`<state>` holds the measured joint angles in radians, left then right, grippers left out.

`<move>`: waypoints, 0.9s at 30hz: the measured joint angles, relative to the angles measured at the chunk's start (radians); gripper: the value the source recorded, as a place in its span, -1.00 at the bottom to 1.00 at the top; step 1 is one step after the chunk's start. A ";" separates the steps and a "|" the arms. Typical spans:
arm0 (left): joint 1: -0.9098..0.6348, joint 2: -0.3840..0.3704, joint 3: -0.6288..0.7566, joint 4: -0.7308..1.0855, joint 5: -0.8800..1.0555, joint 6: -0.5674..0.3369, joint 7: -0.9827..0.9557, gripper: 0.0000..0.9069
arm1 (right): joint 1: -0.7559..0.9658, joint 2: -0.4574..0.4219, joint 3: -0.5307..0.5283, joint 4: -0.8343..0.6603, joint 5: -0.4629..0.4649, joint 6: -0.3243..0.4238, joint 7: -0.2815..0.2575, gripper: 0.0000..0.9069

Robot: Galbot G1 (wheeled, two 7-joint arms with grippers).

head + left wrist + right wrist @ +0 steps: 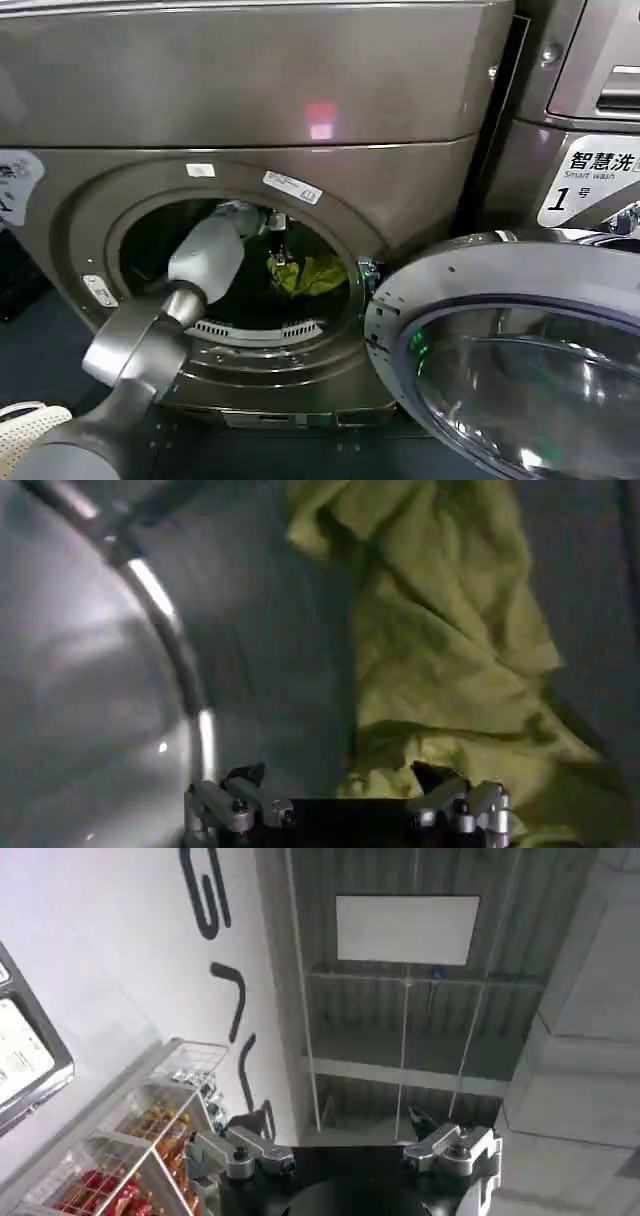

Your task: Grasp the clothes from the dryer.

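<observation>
Head view: clothes (308, 274), a crumpled yellow-green bundle, lying low in the drum toward the right edge of the porthole of the dryer (250, 90). No clear long axis to make out there. Left wrist view: same fabric (440, 650) stretched lengthwise away from the left gripper (345, 780), fingers (245, 778) spread wide, nothing gripped, fabric just beyond the tips. Door (520, 350) swung open at right. Right gripper (340, 1136) aimed up at a ceiling, likewise spread and holding nothing.

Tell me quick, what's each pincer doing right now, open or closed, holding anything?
Left pincer: open, inside the dryer drum, just short of the clothes, holding nothing.
Right pincer: open, empty, pointing up at the ceiling.
</observation>
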<state>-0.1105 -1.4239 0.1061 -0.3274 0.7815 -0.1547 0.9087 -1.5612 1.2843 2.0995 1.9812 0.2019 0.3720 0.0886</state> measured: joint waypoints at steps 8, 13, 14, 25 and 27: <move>0.046 0.020 -0.010 -0.023 0.006 -0.019 0.011 1.00 | -0.002 0.007 -0.004 -0.001 -0.008 0.006 0.001 1.00; 0.071 0.030 -0.025 -0.033 0.002 -0.022 0.010 1.00 | -0.003 0.005 -0.003 -0.003 -0.008 0.006 0.001 1.00; 0.075 0.031 -0.026 -0.034 0.001 -0.020 0.010 1.00 | -0.003 0.005 -0.003 -0.003 -0.008 0.006 0.001 1.00; 0.100 0.038 -0.046 -0.044 0.003 -0.026 0.011 -1.00 | -0.007 0.001 -0.003 -0.004 -0.009 0.007 0.001 1.00; 0.104 0.039 -0.048 -0.046 0.003 -0.030 0.011 -1.00 | -0.006 0.001 -0.003 -0.003 -0.010 0.007 0.001 1.00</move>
<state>-0.0068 -1.3846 0.0584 -0.3739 0.7844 -0.1843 0.9193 -1.5677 1.2854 2.0966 1.9783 0.1922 0.3786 0.0895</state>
